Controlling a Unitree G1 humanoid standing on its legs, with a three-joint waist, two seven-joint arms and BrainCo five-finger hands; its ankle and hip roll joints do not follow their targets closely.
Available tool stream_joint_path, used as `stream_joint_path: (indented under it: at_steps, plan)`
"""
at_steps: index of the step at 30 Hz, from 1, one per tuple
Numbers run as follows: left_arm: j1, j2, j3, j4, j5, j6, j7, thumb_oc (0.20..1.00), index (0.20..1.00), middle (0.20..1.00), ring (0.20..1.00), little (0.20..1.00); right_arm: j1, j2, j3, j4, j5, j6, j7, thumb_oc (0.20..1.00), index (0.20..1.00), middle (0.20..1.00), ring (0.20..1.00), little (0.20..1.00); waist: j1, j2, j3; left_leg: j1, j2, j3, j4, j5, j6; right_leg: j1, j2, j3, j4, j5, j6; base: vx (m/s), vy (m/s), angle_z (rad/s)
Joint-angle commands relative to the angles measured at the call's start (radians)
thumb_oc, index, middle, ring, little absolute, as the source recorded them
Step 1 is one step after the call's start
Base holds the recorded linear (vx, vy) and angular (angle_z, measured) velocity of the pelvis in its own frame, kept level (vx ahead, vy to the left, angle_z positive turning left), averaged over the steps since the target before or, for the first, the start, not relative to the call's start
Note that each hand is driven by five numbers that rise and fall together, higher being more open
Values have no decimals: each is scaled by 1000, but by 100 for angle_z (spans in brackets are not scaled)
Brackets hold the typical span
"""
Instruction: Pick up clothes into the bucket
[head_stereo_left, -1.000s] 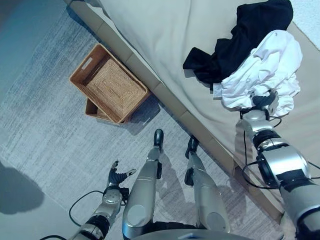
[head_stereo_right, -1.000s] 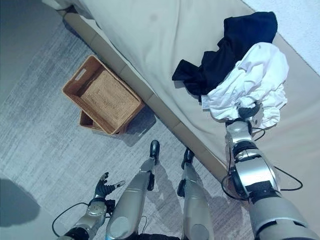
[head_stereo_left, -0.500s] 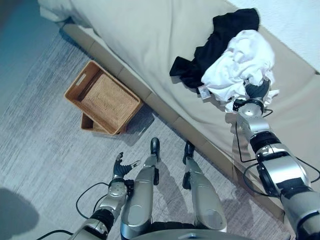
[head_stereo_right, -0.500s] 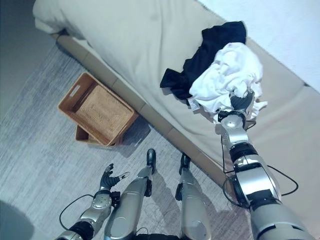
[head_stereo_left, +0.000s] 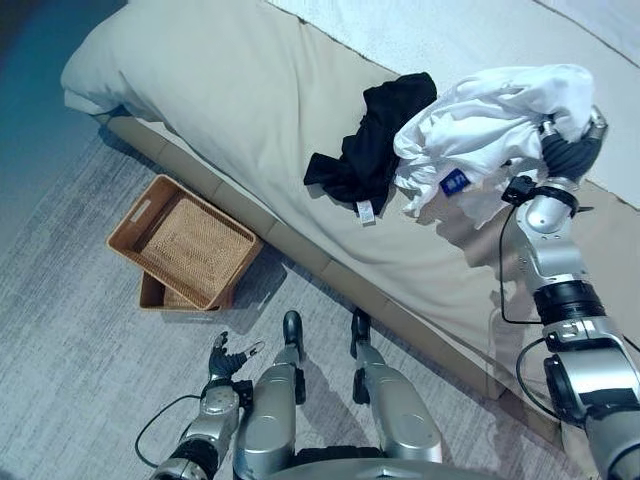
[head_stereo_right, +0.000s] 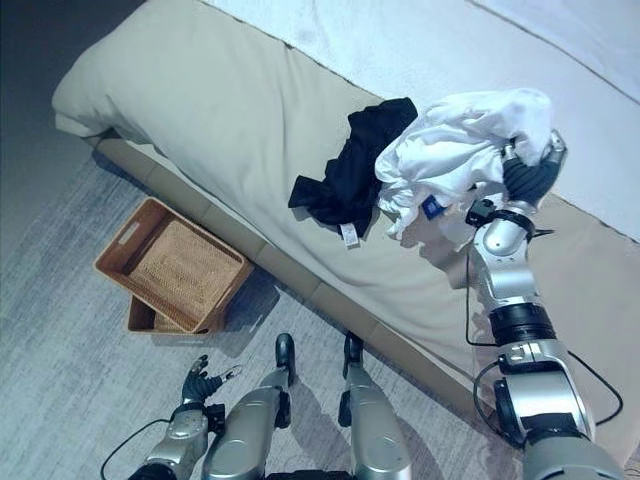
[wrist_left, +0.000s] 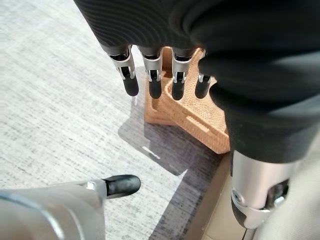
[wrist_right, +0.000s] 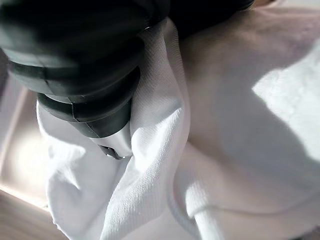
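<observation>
While the beige bed (head_stereo_left: 250, 110) bears the black garment (head_stereo_left: 368, 160), my right hand (head_stereo_left: 572, 152) holds the white garment (head_stereo_left: 480, 125) bunched in its curled fingers above the mattress, well apart from the floor's wicker basket (head_stereo_left: 180, 243), and my left hand (wrist_left: 150, 75) hangs with fingers spread.

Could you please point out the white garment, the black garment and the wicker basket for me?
white garment (head_stereo_left: 490, 125): left eye view, middle of the bunched cloth.
black garment (head_stereo_left: 375, 150): left eye view, centre of the dark heap.
wicker basket (head_stereo_left: 183, 240): left eye view, its woven floor.
</observation>
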Motion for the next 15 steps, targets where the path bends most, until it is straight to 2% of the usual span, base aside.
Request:
stream_joint_path:
  at_steps: [1,6,10,15]
  plan:
    - [59,-6,-5,55,33,3,-10,1000,1000,1000,1000,1000,-32,-90,-38,-73,-47,-72,9,200,200,200,200,200,11,-24,-141,-29,-20,-66,22,-38,3,-9,-59,-35,77,-67,84,-37,-34,9]
    - [66,-9,1,73,39,15,-26,1000,1000,1000,1000,1000,-28,-117,-33,-69,-43,-59,47,200,200,200,200,200,16,-30,-170,-13,-18,-75,-37,-3,-2,-1,-52,-52,58,-62,85,-25,-24,3]
    - [66,-10,2,91,43,17,-32,1000,1000,1000,1000,1000,-63,-145,-9,-64,-52,-50,68,200,200,200,200,200,19,-32,-173,-4,-19,-77,-38,0,-2,9,-54,-58,59,-61,86,-7,3,7]
    - [73,-2,-8,112,36,13,-35,1000,1000,1000,1000,1000,-231,-185,94,22,-45,-42,94,200,200,200,200,200,37,-35,-172,-2,-19,-77,-29,-2,-2,11,-58,-54,68,-59,85,-9,10,4]
